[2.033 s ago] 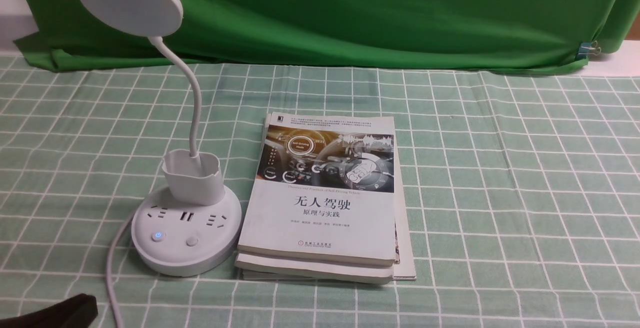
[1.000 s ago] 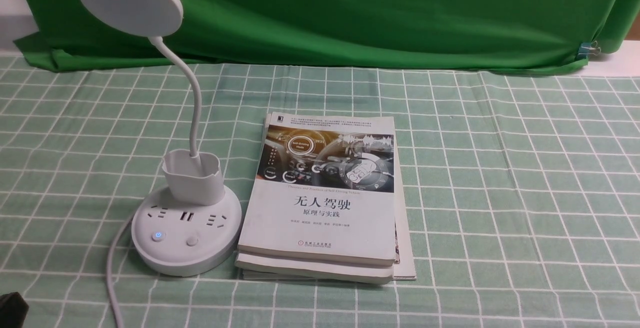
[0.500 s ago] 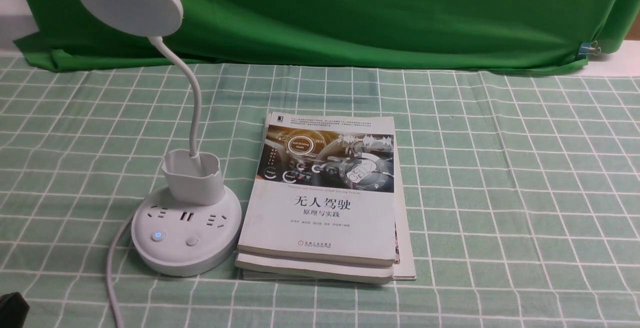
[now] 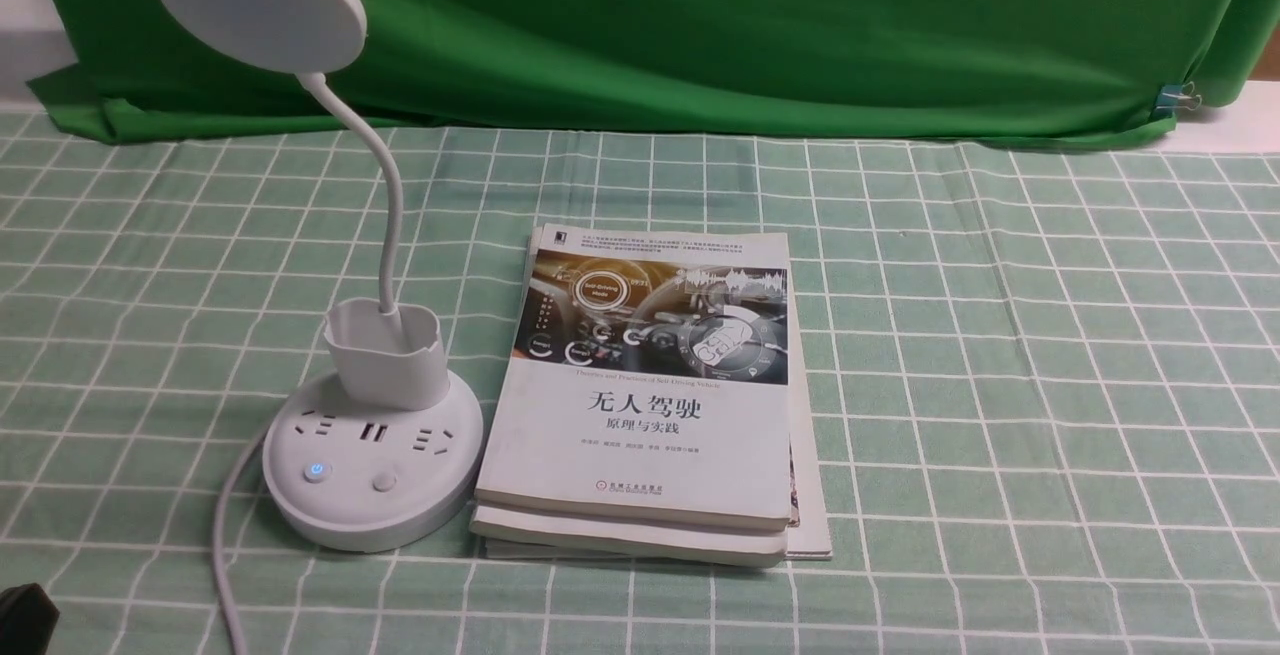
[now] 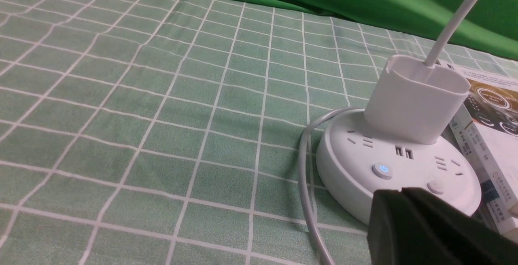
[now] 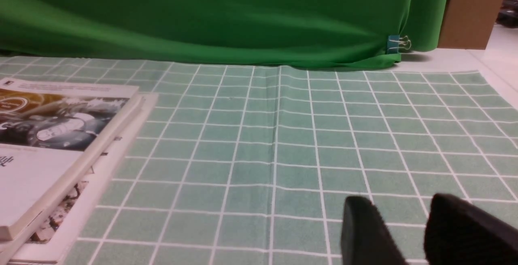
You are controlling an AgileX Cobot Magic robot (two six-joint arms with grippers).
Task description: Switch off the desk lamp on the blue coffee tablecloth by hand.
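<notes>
And there's the left tool (image 4: 28,619), clenched on nothing, low at the near left corner, the desk lamp (image 4: 372,465) standing ahead and to its right, well apart, power button (image 4: 317,472) glowing blue, while the right tool (image 6: 398,202) sits released

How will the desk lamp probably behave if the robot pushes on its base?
The desk lamp probably will not tip easily, because its round base is wide and sits flat. The thin, curved neck may sway, since it carries a broad disc head. The smooth-looking base might slide a little on the tablecloth.
</notes>
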